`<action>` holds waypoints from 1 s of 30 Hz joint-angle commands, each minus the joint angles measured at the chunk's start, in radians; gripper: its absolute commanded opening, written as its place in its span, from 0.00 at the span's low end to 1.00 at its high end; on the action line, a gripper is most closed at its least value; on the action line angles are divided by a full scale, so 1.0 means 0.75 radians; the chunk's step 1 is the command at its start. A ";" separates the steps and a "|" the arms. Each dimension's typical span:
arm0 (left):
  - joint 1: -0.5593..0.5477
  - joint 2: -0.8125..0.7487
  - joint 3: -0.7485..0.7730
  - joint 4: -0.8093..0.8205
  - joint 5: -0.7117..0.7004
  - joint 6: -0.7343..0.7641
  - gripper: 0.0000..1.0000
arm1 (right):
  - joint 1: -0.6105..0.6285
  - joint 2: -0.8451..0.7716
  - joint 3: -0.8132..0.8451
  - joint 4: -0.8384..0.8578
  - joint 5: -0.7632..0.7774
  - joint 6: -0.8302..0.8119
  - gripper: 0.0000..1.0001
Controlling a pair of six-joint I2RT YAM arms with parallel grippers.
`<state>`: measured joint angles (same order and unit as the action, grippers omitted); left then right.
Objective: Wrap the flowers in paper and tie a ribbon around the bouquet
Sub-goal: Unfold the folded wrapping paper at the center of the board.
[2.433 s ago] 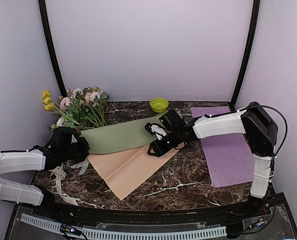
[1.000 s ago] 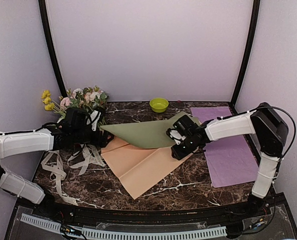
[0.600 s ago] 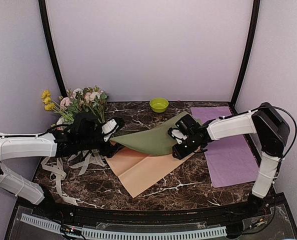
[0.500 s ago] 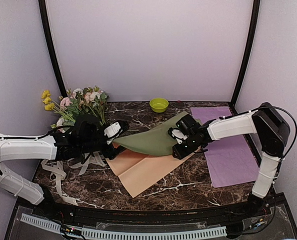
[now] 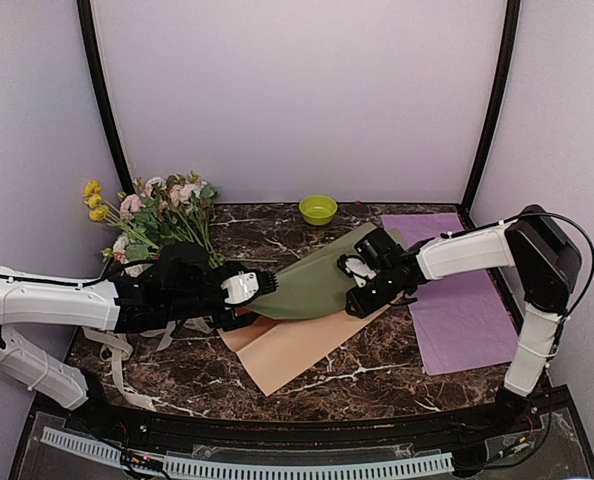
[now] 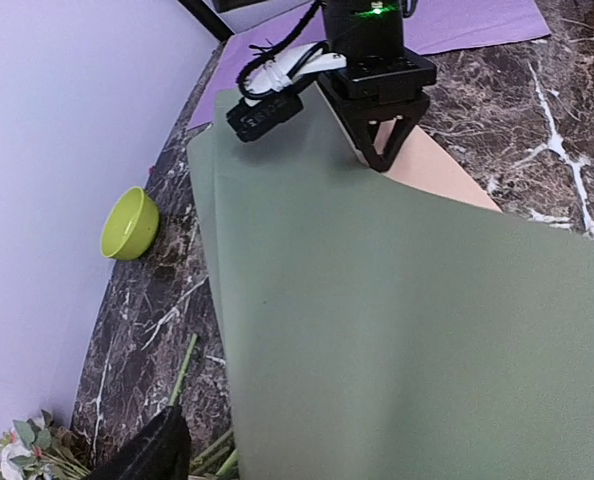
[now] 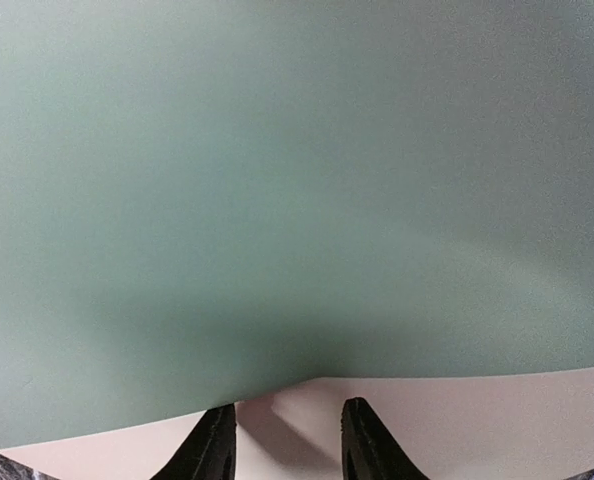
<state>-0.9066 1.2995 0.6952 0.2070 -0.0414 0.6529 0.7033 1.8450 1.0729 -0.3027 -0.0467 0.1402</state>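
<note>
The sage-green paper (image 5: pixel 317 280) lies bowed over the peach sheet (image 5: pixel 297 345) at mid-table. My left gripper (image 5: pixel 261 288) is at the green sheet's left edge. In the left wrist view the green paper (image 6: pixel 397 330) covers the jaws; only one finger (image 6: pixel 142 455) shows, far out to the side. My right gripper (image 5: pixel 369 295) (image 6: pixel 380 150) stands on the papers' right edge, its jaws (image 7: pixel 287 408) slightly apart over the peach sheet (image 7: pixel 457 420). The flowers (image 5: pixel 167 215) lie bare at the back left, stems (image 6: pixel 182 370) toward the paper. The ribbon (image 5: pixel 112 350) is heaped under my left arm. No wrapped bouquet is in view.
A lime-green bowl (image 5: pixel 318 209) (image 6: pixel 129 224) stands at the back centre. A flat purple sheet (image 5: pixel 457 300) lies under my right arm. Dark posts and pale walls close in the back and sides of the marble table (image 5: pixel 377 375).
My left gripper has swept right from the ribbon to mid-table, carrying the green sheet's left edge over. The green sheet now bows upward. My right gripper has moved right and down.
</note>
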 commanded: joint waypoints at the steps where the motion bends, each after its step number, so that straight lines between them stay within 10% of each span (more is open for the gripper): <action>1: -0.034 0.005 0.048 -0.020 0.056 0.083 0.67 | -0.017 0.026 -0.059 -0.154 -0.020 0.006 0.36; 8: -0.041 0.047 0.102 -0.090 0.107 -0.026 0.00 | -0.026 -0.015 -0.085 -0.162 -0.030 0.015 0.36; 13: -0.002 0.059 0.132 -0.008 -0.057 -0.293 0.00 | -0.048 -0.082 -0.126 -0.167 -0.054 0.025 0.37; 30: 0.748 0.028 -0.243 0.412 0.318 -1.893 0.00 | -0.196 -0.388 -0.064 -0.303 -0.070 -0.012 0.45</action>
<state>-0.4267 1.2999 0.6292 0.3744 0.1104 -0.4019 0.5762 1.5627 0.9810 -0.4973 -0.1253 0.1455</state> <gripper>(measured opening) 0.005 0.450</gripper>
